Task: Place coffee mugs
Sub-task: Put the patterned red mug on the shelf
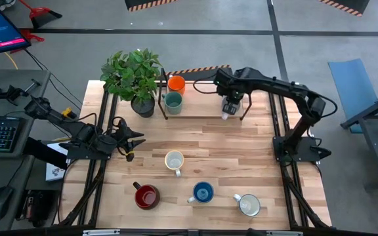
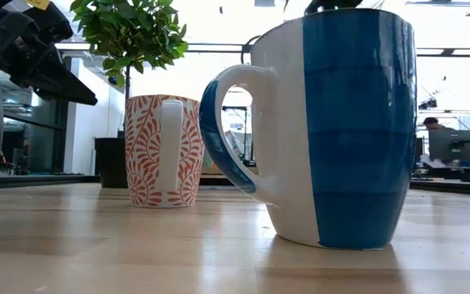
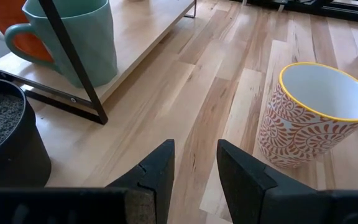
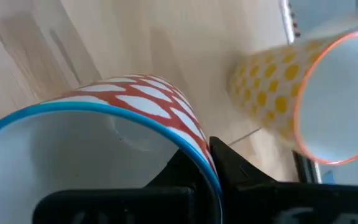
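1. Rack at 12 o'clock on the table already carries the orange mug and, touching it on the near side, the teal-green mug. Both sit at the rack's left end, next to the potted plant.
2. Right gripper is over the rack's right part, about 1 o'clock. It's clenched on a red-and-white patterned mug with a blue rim, pinching the wall: one finger inside, one outside.
3. Right wrist view also shows a yellow-dotted mug standing upright just beside the held one. It's on the rack shelf.
4. Placement of the held mug looks in progress, not released yet.
5. Still on the bare table: orange leaf-pattern mug at centre, red mug at 7 o'clock, blue-and-white mug at 6 o'clock, white/grey mug at 5 o'clock.
6. Left gripper waits at 9 o'clock, fingers released, nothing between them, aimed toward the leaf-pattern mug.
7. Estimate: three racked, one being set down, four to go, roughly a third done.
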You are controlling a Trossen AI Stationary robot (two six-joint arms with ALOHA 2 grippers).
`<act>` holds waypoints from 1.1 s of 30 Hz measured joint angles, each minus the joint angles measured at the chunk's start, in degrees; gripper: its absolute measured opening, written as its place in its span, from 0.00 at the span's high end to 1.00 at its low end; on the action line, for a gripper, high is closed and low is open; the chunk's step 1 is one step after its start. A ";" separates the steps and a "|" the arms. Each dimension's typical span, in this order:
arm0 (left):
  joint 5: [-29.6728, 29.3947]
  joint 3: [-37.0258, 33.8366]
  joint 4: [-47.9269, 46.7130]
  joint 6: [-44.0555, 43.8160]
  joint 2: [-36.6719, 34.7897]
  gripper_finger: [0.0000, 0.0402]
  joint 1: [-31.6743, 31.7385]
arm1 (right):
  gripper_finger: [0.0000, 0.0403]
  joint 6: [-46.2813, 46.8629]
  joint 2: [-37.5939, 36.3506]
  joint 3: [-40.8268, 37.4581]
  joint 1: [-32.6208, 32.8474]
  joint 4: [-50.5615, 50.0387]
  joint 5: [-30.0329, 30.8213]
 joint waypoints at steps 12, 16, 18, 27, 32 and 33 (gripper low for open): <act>-0.01 0.00 0.02 -0.02 0.01 0.73 -0.01 | 1.00 0.11 -0.43 -5.56 -2.31 3.60 0.54; 0.00 0.00 0.02 -0.02 0.01 0.73 -0.01 | 1.00 0.00 -0.48 -5.97 -2.89 4.57 0.54; -0.02 0.00 0.02 -0.02 0.01 0.73 -0.01 | 1.00 0.00 -0.48 -5.97 -3.08 4.54 0.54; 0.00 0.00 0.20 -0.03 0.01 0.73 0.01 | 1.00 0.00 -0.47 -5.97 -4.30 4.04 0.36; 0.00 0.00 0.22 -0.49 0.01 0.73 0.01 | 1.00 0.00 -0.45 -5.97 -4.70 4.06 0.26; 0.00 0.00 0.22 -0.65 0.01 0.73 -0.01 | 1.00 0.01 -0.45 -5.97 -4.70 4.06 0.26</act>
